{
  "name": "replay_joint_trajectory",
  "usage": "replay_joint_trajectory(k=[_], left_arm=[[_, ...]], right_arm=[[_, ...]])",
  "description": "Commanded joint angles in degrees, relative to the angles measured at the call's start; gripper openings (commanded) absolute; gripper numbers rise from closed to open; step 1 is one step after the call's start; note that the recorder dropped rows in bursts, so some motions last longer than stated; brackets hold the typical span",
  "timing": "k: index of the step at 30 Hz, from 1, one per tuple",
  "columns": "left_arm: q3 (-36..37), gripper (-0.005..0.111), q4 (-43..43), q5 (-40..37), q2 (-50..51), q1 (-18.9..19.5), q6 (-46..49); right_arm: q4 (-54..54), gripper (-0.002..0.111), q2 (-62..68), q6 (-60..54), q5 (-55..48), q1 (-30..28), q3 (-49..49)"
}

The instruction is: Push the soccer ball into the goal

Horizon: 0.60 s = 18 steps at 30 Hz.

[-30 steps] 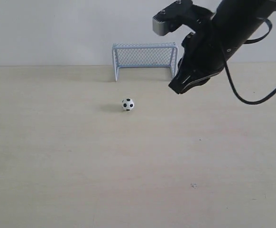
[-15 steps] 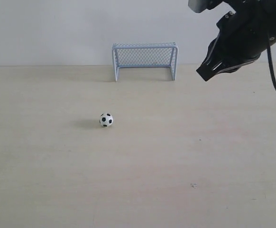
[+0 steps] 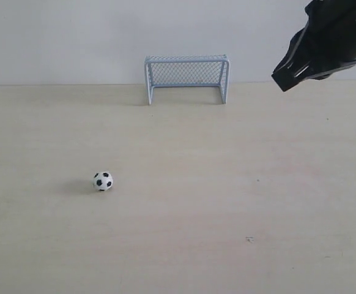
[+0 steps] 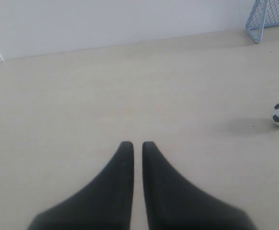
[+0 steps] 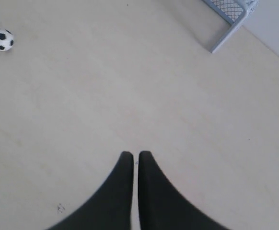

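On the table (image 3: 227, 214), the goal (image 3: 186, 78) spans left-right, facing camera; both jaws pressed together.

There is one soccer ball (image 3: 103, 181) on the one table (image 3: 239, 202), well apart from the one goal (image 3: 186, 78). Two grippers are in view, the left gripper (image 4: 137, 145) and the right gripper (image 5: 135, 155).

Soccer ball (image 3: 103, 181) – white, black patches – rests on the table, well apart from the upright goal (image 3: 186, 78), left of its mouth.
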<state>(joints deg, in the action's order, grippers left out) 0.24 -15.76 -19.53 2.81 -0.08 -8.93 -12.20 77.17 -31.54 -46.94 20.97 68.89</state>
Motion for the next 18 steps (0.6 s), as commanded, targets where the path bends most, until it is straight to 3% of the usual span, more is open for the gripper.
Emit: replay_joint_trajectory(k=[1, 9, 18], left_arm=[[-0.24, 0.006, -0.01, 0.19, 0.32, -0.45, -0.53], [-0.24, 0.006, -0.01, 0.19, 0.32, -0.45, -0.53], [-0.24, 0.006, -0.01, 0.19, 0.32, -0.45, -0.53]], right_arm=[[2.42, 0.000, -2.59, 2.12, -0.55, -0.43, -0.25], [5.51, 0.000, -7.21, 5.04, -1.10, -0.43, -1.17], [8.16, 0.000, -16.25, 10.61, 8.42, -0.43, -13.33]])
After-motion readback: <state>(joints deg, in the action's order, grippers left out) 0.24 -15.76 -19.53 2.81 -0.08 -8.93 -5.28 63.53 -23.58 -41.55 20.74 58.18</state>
